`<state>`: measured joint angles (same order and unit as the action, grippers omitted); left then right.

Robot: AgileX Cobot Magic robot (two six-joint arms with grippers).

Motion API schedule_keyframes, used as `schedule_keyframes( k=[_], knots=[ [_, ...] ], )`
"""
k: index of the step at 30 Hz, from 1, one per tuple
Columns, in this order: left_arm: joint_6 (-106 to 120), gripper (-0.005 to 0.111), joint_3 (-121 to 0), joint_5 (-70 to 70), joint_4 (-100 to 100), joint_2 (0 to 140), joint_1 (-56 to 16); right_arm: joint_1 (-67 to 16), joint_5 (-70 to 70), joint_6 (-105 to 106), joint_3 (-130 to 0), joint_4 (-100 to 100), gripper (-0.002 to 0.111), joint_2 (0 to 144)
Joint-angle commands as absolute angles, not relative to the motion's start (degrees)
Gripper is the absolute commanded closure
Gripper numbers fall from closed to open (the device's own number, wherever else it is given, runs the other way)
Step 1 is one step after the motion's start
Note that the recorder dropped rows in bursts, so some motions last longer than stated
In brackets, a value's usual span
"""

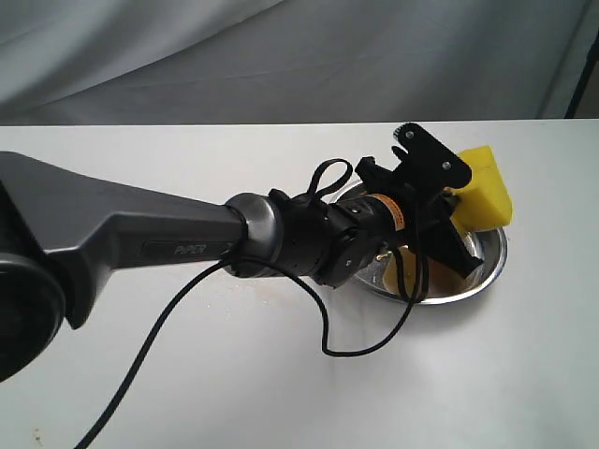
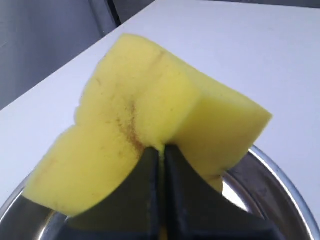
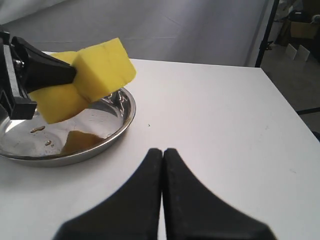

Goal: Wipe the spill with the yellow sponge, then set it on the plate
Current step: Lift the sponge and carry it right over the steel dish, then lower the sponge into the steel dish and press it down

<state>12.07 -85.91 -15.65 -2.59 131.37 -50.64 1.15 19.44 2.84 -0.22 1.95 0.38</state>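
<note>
Left arm (image 1: 140, 234) reaches across from left side, wrist turned. Left hand (image 1: 457, 198) squeezed tight on yellow sponge (image 1: 487, 187), lifted up. Right hand (image 3: 162, 151) raised, fingers (image 3: 140, 200) pressed together.

Sponge (image 1: 487, 187) held at left gripper (image 1: 457, 195) tips, raised above plate (image 1: 494, 265). Plate set beneath gripper, on table (image 1: 281, 374). Right gripper (image 3: 162, 151) stationed beside plate, apart.

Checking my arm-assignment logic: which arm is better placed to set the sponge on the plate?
Left. The left pincer is shut on the yellow sponge, holding it above the plate. The right pincer is shut, empty, off to the plate's side.
</note>
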Motion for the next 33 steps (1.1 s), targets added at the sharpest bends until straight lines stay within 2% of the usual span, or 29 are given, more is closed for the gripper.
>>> schedule_keyframes(
  k=[1,11,33],
  knots=[
    [15.8,0.107,-87.1,-13.7,-2.8,131.6,-50.2,1.1,19.2,2.6,0.0,2.3,0.108,0.0],
    [15.7,0.107,-87.1,-5.5,-2.8,131.6,-48.0,1.1,19.2,2.6,0.0,2.3,0.108,0.0],
    [18.5,0.107,-87.1,-5.1,-0.9,131.4,-48.0,1.1,19.2,2.6,0.0,2.3,0.108,0.0]
  ],
)
